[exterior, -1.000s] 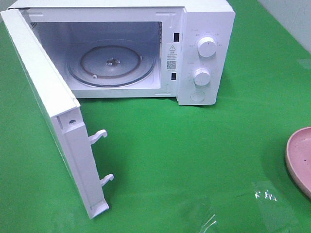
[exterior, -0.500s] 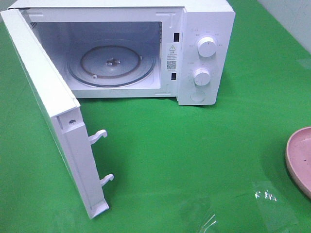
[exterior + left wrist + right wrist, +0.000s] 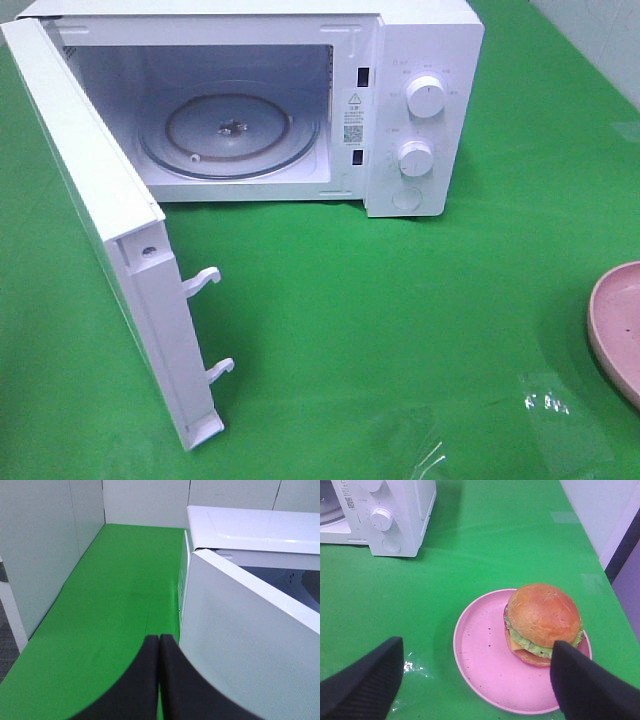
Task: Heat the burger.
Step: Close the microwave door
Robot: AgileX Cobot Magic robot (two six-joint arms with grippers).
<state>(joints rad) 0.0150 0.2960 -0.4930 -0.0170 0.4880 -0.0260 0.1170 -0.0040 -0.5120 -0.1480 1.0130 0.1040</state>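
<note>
Left hand (image 3: 159, 680) has just snapped shut on nothing, beside the open microwave (image 3: 420, 100) door (image 3: 110, 250). Right hand (image 3: 475, 680), spread wide, hangs over the burger (image 3: 542, 622) on its pink plate (image 3: 480, 665); pickup's prob next.

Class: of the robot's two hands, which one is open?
The right hand: its fingers stand wide apart above the pink plate. The left hand has its fingers pressed together.

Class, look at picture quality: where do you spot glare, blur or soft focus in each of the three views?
Exterior high: glare patches on the green tablecloth near the pink plate; the microwave is sharp. Left wrist: the shut left gripper is a dark, soft-edged blur. Right wrist: the burger is fairly sharp, the right gripper's fingers blurred, with glare on the cloth beside them.
</note>
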